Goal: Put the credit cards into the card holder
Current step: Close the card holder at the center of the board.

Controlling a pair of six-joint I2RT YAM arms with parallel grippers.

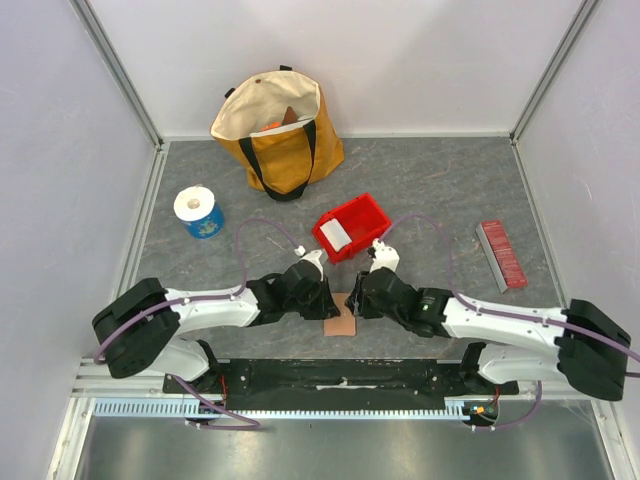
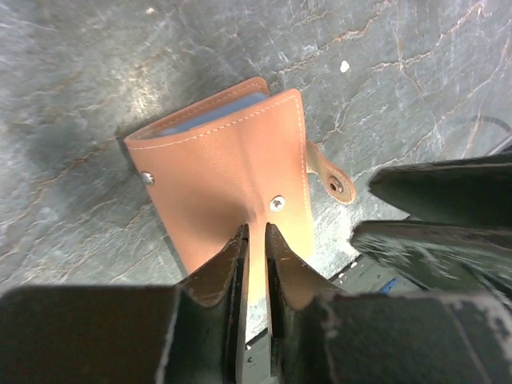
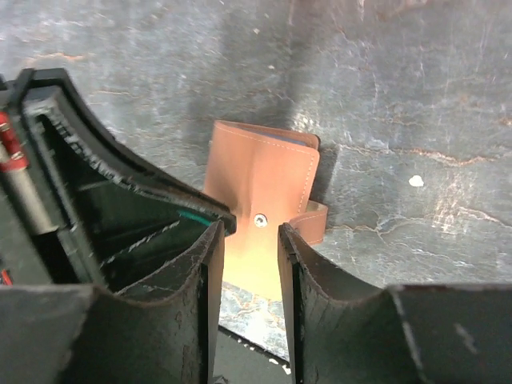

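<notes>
Tan holder lies folded on the table, blue card tucked inside: your left gripper is shut above its middle, right gripper parted over it too.

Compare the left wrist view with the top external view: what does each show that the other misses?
Left wrist only: a blue card edge inside the folded card holder, its snap tab hanging unfastened, and the left gripper's shut fingertips over the holder's face. Top external only: the tote bag, paper roll, ribbed bar, and red bin holding a white card. Both: the card holder on the grey table with the left gripper at it.
</notes>
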